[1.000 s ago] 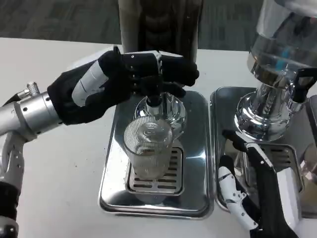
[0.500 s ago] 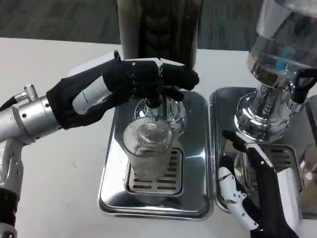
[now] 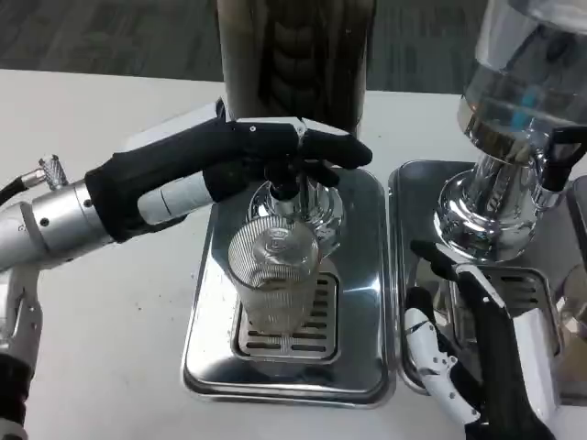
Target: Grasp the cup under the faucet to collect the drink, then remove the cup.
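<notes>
A clear ribbed glass cup (image 3: pixel 273 275) stands upright on the slotted grate of a steel drip tray (image 3: pixel 206 339), directly under the faucet (image 3: pixel 286 194). Liquid in the cup is hard to make out. My left hand (image 3: pixel 243 158) reaches in from the left and its fingers (image 3: pixel 330 148) lie over and around the faucet lever, just above the cup's rim. My right hand (image 3: pixel 459 344) sits low at the right, over the neighbouring tray, with fingers apart and nothing in them, a short way right of the cup.
The dark drink dispenser body (image 3: pixel 293 55) rises behind the faucet. A second dispenser with a clear tank (image 3: pixel 518 101) and chrome base stands at the right on its own steel tray (image 3: pixel 404 197). White table (image 3: pixel 101 321) lies bare to the left.
My left hand has flattened and stretched further over the faucet lever, its wrist dropping lower. The cup and my right hand have stayed where they were.
</notes>
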